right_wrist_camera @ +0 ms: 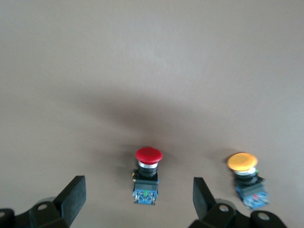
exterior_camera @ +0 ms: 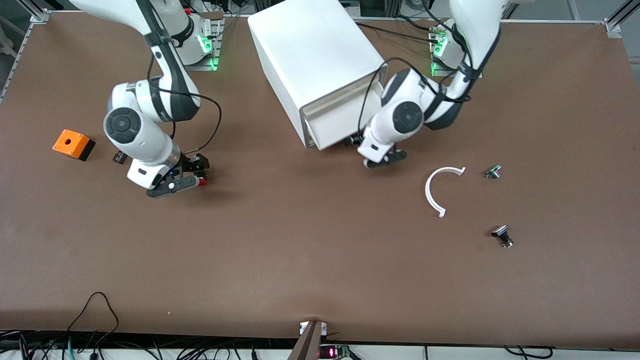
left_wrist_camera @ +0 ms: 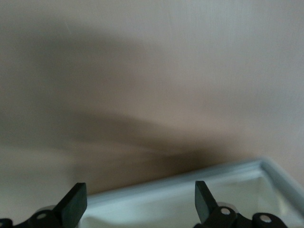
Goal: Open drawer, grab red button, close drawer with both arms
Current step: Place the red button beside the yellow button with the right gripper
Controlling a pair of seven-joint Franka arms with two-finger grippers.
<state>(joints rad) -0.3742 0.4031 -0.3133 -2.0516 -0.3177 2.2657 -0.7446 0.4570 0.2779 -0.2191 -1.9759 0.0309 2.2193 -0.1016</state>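
The red-capped button (right_wrist_camera: 148, 154) lies on its side on the brown table, just ahead of and between the open fingers of my right gripper (right_wrist_camera: 137, 199). In the front view its red cap (exterior_camera: 202, 182) shows beside my right gripper (exterior_camera: 196, 171), toward the right arm's end of the table. The white cabinet (exterior_camera: 315, 55) stands at the back middle. One low drawer (exterior_camera: 336, 125) sticks out a little. My left gripper (exterior_camera: 356, 141) is at that drawer's front, open. In the left wrist view the drawer's white rim (left_wrist_camera: 180, 187) lies between the open fingers (left_wrist_camera: 76, 202).
An orange-capped button (right_wrist_camera: 242, 162) lies close beside the red one. An orange box with a hole (exterior_camera: 73, 144) sits near the right arm's end. A white curved strip (exterior_camera: 436, 192) and two small metal parts (exterior_camera: 494, 171) (exterior_camera: 502, 236) lie toward the left arm's end.
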